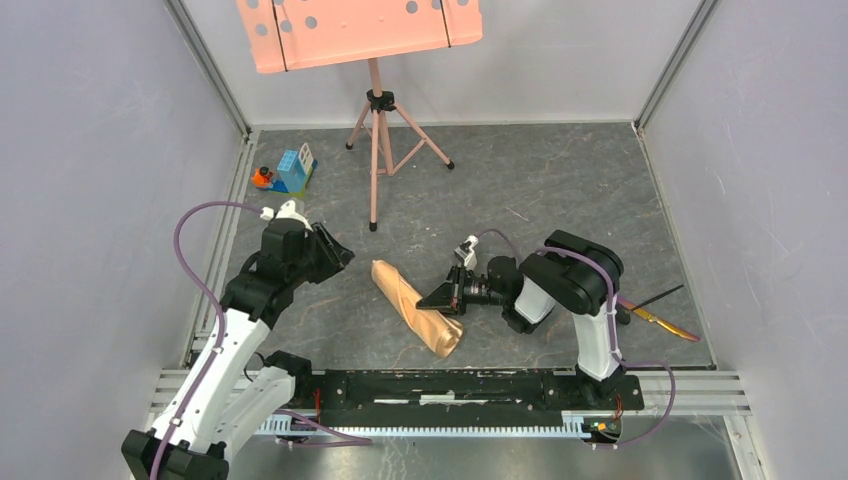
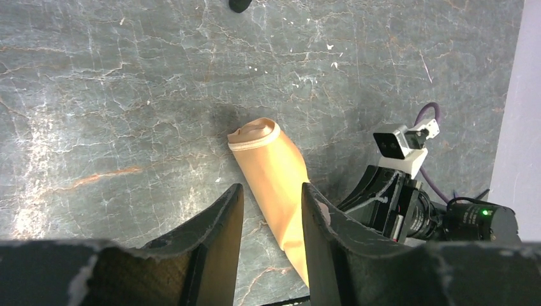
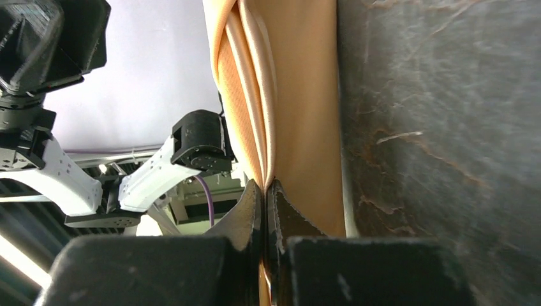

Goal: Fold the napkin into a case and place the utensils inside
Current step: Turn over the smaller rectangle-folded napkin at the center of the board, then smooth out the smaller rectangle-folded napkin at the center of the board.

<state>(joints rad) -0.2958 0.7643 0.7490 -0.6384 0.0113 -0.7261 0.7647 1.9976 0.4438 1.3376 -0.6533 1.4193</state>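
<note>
The napkin (image 1: 415, 305), folded into a narrow peach case, lies diagonally on the dark table between the arms. My right gripper (image 1: 424, 301) reaches in from the right and is shut on the case's layered edge. In the right wrist view the pleated folds (image 3: 245, 83) run straight into the closed jaws (image 3: 266, 189). My left gripper (image 1: 348, 258) hovers open to the upper left of the case. Its wrist view shows the case (image 2: 268, 156) below, between the spread fingers (image 2: 271, 189), which hold nothing. The utensils, one black (image 1: 657, 297) and one gold (image 1: 668, 325), lie far right.
A salmon-pink perforated music-stand tray (image 1: 360, 30) on a tripod (image 1: 378, 150) stands at the back. Toy blocks (image 1: 290, 170) sit at the back left. A metal rail (image 1: 470, 385) runs along the near edge, and grey walls close in both sides.
</note>
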